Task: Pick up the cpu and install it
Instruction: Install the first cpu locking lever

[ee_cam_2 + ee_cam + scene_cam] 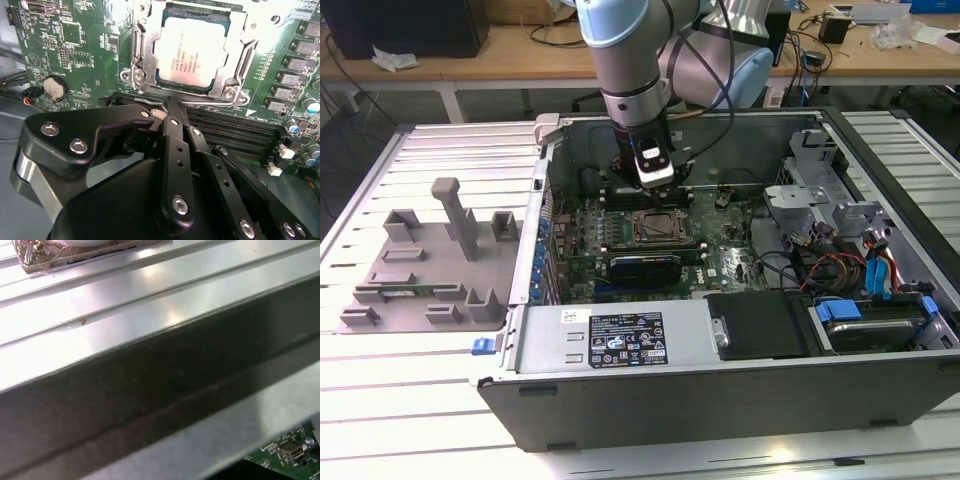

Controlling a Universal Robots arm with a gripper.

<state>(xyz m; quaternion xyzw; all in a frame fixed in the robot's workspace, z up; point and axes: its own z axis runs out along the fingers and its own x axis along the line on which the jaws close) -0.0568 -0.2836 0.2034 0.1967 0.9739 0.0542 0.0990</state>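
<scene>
The cpu (pixel 192 52), a flat square chip with a silver top, lies inside the open metal socket frame (pixel 137 47) on the green motherboard (pixel 75 45). In the second wrist view my gripper (pixel 169 104) hovers just beside the socket, over the black memory slots (pixel 240 130). Its black fingers (pixel 175 145) meet at the tips with nothing between them. In the exterior view the gripper (pixel 655 188) hangs inside the computer case, just behind the socket frame (pixel 660 228).
The case walls (pixel 720 390) ring the board. A power supply (pixel 620 340) sits at the front, a drive cage and cables (pixel 860 250) at the exterior view's right. A grey parts fixture (pixel 430 260) lies outside at the exterior view's left. A coin battery (pixel 54 87) is near the socket.
</scene>
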